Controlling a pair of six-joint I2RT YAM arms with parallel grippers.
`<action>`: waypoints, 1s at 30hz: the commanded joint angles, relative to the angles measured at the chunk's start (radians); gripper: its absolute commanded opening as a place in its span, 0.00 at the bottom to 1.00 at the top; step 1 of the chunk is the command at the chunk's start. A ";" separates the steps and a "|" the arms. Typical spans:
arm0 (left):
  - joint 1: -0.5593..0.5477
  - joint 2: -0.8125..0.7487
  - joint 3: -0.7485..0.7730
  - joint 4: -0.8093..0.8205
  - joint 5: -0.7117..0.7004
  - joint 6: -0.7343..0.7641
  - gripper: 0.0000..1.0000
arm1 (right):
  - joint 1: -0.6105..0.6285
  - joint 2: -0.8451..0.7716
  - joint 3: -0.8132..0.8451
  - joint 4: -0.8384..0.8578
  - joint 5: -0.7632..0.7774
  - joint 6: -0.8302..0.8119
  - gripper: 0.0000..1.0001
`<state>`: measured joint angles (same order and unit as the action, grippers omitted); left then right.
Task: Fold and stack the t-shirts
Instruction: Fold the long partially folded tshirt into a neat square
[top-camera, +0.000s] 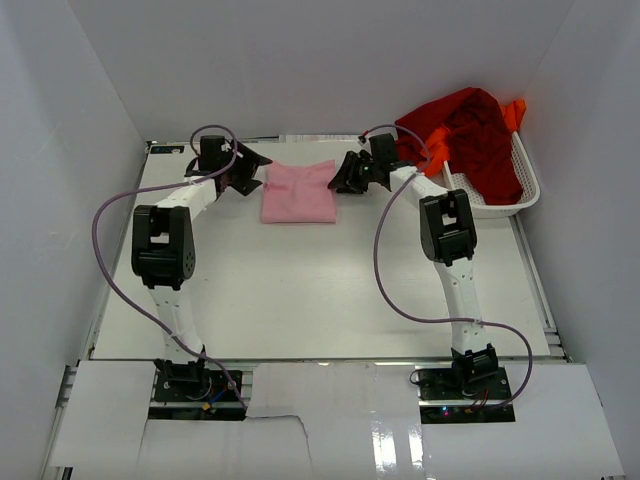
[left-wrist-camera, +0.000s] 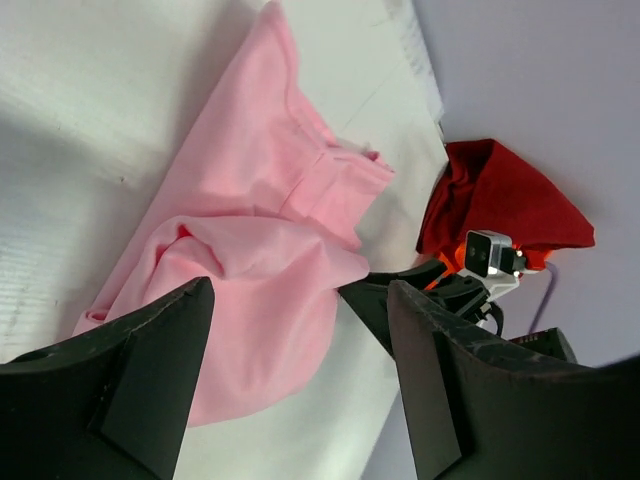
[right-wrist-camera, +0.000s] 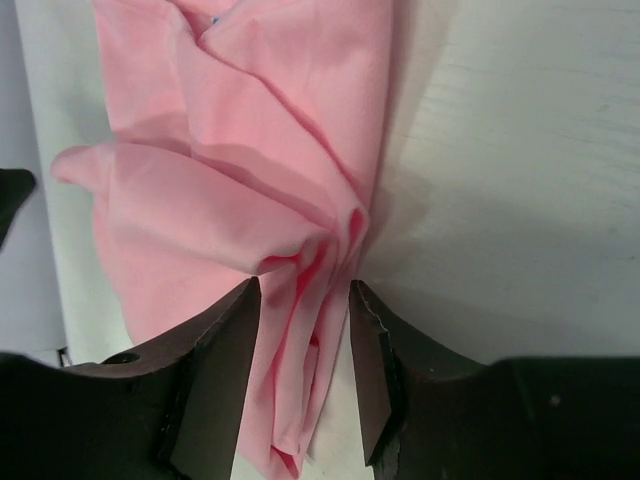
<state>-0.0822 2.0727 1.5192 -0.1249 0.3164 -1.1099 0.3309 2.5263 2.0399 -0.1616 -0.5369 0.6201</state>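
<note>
The light pink t-shirt (top-camera: 298, 192) lies folded into a rough square at the back middle of the table. My left gripper (top-camera: 248, 180) sits at its left edge and my right gripper (top-camera: 345, 178) at its right edge. In the left wrist view the left gripper (left-wrist-camera: 300, 288) stands wide open over a bulging pink fold (left-wrist-camera: 250, 240), gripping nothing. In the right wrist view the right gripper (right-wrist-camera: 303, 288) is open, with bunched pink pleats (right-wrist-camera: 300, 330) lying loose between its fingers. The dark red t-shirt (top-camera: 480, 140) and the orange t-shirt (top-camera: 515, 112) are heaped in the basket.
A white mesh basket (top-camera: 525, 195) stands at the back right, beside the right arm. White walls close in the table at the back and on both sides. The dark red cloth (left-wrist-camera: 500, 200) also shows behind the right gripper in the left wrist view.
</note>
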 joint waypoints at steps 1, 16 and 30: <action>0.002 -0.146 0.009 0.082 -0.042 0.128 0.80 | 0.025 -0.119 -0.021 -0.024 0.100 -0.172 0.47; 0.084 -0.088 -0.037 0.384 0.545 0.661 0.83 | 0.013 -0.261 -0.185 0.005 0.148 -0.658 0.65; 0.164 0.118 0.124 0.412 0.858 0.918 0.62 | 0.003 -0.153 0.039 -0.076 0.080 -0.971 0.53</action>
<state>0.0921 2.1921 1.5772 0.2623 1.0645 -0.2787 0.3340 2.3634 2.0270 -0.2413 -0.4225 -0.2531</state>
